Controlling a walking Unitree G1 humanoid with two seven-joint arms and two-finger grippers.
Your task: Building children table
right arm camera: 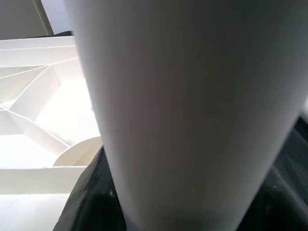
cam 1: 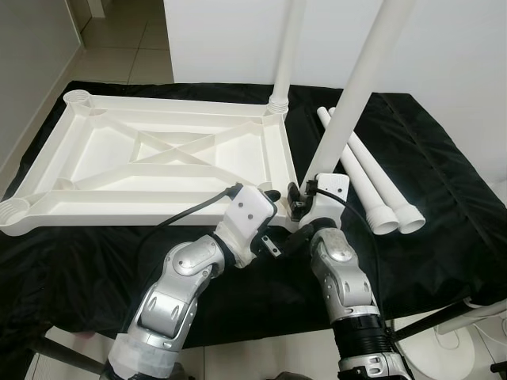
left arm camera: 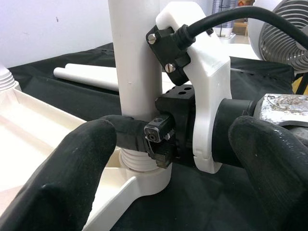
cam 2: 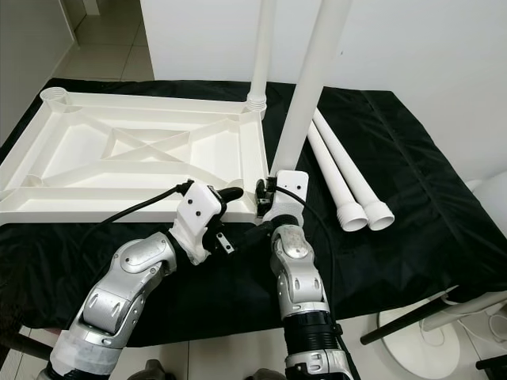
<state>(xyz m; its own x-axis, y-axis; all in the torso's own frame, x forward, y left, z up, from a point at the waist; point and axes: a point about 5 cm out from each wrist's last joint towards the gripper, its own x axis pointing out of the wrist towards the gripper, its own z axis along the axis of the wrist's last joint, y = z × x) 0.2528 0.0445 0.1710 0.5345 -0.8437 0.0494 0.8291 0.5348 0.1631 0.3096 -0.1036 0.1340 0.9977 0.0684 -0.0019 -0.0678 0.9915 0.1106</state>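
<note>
At the near right corner socket [left arm camera: 144,179] of the upturned tabletop [cam 1: 150,207], pinches the white table leg [cam 1: 356,87] low with the right gripper [cam 1: 295,198], likely to hold it upright while seating, and holds the left gripper [cam 2: 231,218] spread just beside its base, probably to steady it.

Upturned white tabletop [cam 1: 158,158] on black cloth [cam 1: 444,206], right claw [cam 1: 295,207] gripping upright leg [cam 1: 356,95]
</note>
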